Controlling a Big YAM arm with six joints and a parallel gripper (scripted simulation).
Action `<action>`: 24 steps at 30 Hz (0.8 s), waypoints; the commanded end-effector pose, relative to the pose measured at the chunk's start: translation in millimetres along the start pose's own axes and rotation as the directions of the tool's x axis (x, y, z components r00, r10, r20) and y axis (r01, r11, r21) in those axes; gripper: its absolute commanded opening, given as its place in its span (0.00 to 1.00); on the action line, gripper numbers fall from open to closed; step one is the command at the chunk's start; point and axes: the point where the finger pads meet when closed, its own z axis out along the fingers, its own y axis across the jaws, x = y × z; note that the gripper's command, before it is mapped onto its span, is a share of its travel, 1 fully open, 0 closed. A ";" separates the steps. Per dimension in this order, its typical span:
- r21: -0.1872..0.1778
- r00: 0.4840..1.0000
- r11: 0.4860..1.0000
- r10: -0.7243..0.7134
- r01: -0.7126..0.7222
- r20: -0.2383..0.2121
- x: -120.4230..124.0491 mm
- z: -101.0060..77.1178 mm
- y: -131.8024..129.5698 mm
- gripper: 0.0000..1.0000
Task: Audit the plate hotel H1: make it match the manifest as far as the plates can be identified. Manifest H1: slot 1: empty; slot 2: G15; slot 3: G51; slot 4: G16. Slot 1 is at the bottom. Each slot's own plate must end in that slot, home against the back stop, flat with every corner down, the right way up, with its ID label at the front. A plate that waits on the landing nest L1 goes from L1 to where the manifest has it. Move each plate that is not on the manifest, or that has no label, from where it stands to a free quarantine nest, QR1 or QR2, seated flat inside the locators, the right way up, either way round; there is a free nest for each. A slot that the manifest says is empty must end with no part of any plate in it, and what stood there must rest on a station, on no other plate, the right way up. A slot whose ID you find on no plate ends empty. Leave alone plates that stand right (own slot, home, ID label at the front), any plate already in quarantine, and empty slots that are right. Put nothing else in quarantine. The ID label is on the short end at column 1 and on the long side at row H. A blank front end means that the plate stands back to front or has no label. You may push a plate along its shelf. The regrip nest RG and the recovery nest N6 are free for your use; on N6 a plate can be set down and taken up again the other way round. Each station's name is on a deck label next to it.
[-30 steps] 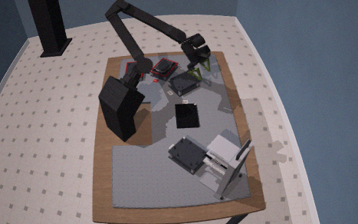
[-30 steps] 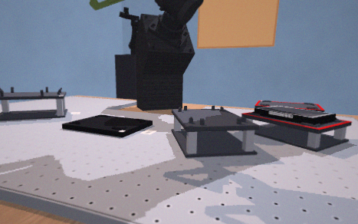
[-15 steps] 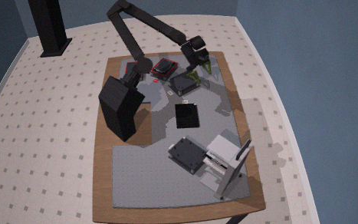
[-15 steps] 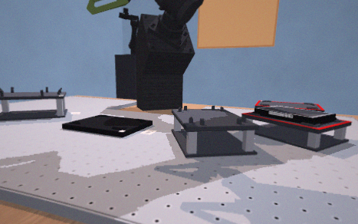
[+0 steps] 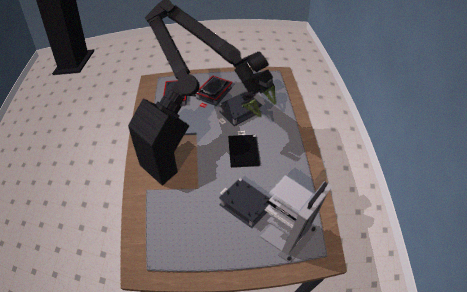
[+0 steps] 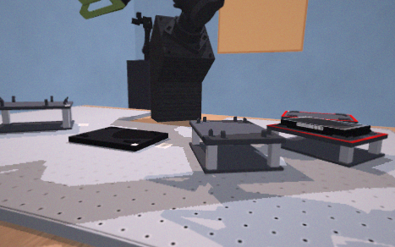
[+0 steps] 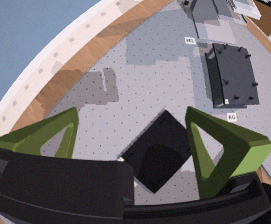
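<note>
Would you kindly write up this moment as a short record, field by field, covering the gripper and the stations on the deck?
gripper: gripper open, green fingers wide apart, nothing between them
gripper position: raised above the deck, over a dark raised nest
red-edged nest: red-edged nest holds a dark plate
flat black pad: flat black pad low on the deck, nothing on it
plate hotel: plate hotel at the deck's far end from the gripper

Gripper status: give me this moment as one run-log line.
gripper: open, holds nothing | position: raised above the deck, over a dark raised nest | red-edged nest: holds a plate | hotel: not reached
</note>
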 end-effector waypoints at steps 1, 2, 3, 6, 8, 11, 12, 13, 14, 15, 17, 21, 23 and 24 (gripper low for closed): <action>-0.005 0.999 1.000 -0.028 0.028 0.027 -10.8 1.9 -1.2 1.00; -0.005 0.999 1.000 -0.028 0.028 0.027 -10.8 1.9 -1.2 1.00; -0.023 0.999 0.999 -0.033 0.034 0.041 -19.5 0.7 8.3 1.00; -0.005 0.999 1.000 -0.028 0.029 0.028 -16.9 7.4 -12.0 1.00; -0.004 0.999 1.000 -0.029 0.029 0.028 -20.0 10.1 -17.4 1.00; -0.004 0.999 1.000 -0.029 0.029 0.028 -24.5 14.2 -25.5 1.00; -0.004 0.999 1.000 -0.029 0.029 0.028 -26.0 15.6 -28.2 1.00; -0.004 0.999 1.000 -0.029 0.029 0.029 -27.6 17.0 -30.9 1.00; -0.004 0.999 1.000 -0.030 0.030 0.029 -29.4 18.3 -33.1 1.00; -0.008 0.999 0.999 -0.031 0.031 0.032 -32.6 19.4 -33.5 1.00; -0.004 0.999 1.000 -0.030 0.030 0.030 -34.0 22.4 -41.2 1.00; -0.005 0.999 1.000 -0.031 0.031 0.031 -37.7 25.0 -45.7 1.00; -0.003 0.999 1.000 -0.030 0.030 0.029 -39.7 27.8 -52.5 1.00; -0.003 0.999 1.000 -0.030 0.030 0.029 -41.2 29.2 -55.3 1.00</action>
